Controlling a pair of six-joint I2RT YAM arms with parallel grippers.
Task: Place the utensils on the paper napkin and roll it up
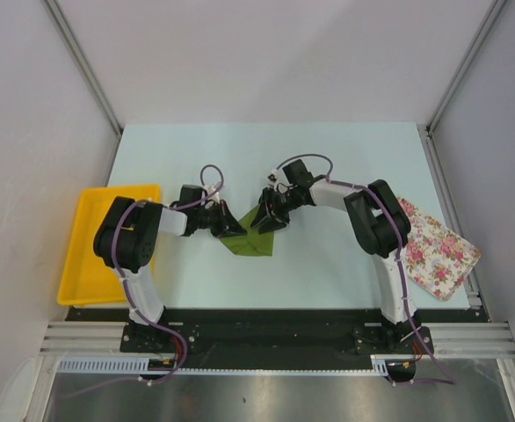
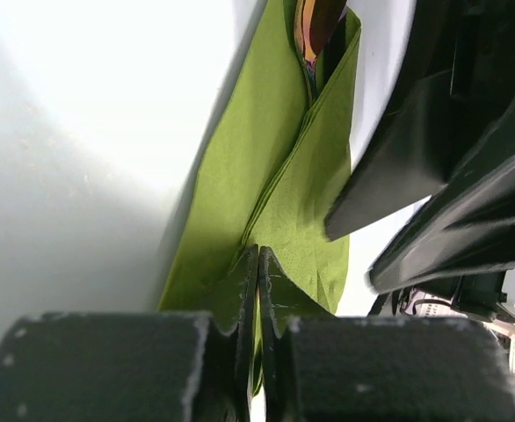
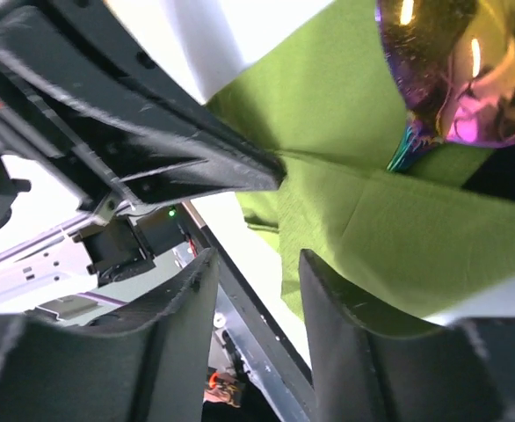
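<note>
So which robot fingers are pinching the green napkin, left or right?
The left fingers: they are squeezed shut on the green napkin. The right fingers have a gap between them.

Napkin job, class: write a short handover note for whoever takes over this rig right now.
Left gripper: shut on a fold of the napkin.
Right gripper: open at the napkin's edge, holding nothing.
Things: the napkin lies between the two grippers, folded over. A shiny spoon head sticks out of the fold; a black utensil also shows inside.
Done: spoon on the napkin, first fold made.
Left: finish rolling it up.
</note>
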